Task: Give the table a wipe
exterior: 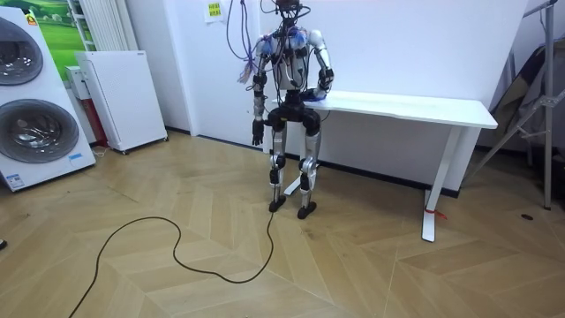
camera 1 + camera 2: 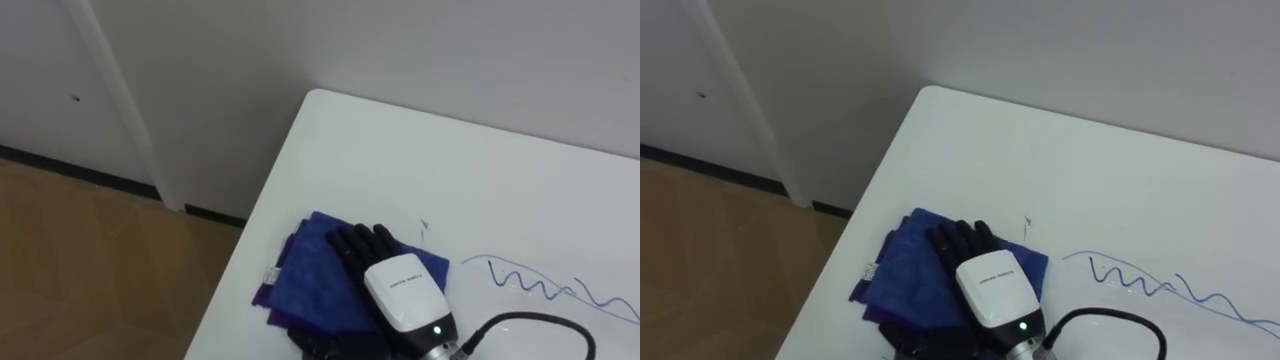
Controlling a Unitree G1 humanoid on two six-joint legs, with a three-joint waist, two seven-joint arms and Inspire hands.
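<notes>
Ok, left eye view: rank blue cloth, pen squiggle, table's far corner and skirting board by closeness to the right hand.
1. Blue cloth, under the right hand.
2. Pen squiggle, just to its right.
3. Table corner, ahead and left.
4. Skirting board, at floor level, far left.

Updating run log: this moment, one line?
right hand flat on cloth | cloth near table corner | scribble unwiped | left hand hanging

Room view, left edge: two stacked washing machines (image 1: pixel 26 106). Beside them stands a low white cabinet (image 1: pixel 121 97), possibly a small fridge, with a ribbed radiator (image 1: pixel 104 25) behind. Far right: folded metal frame (image 1: pixel 532 93). Herringbone wood floor (image 1: pixel 371 274).
</notes>
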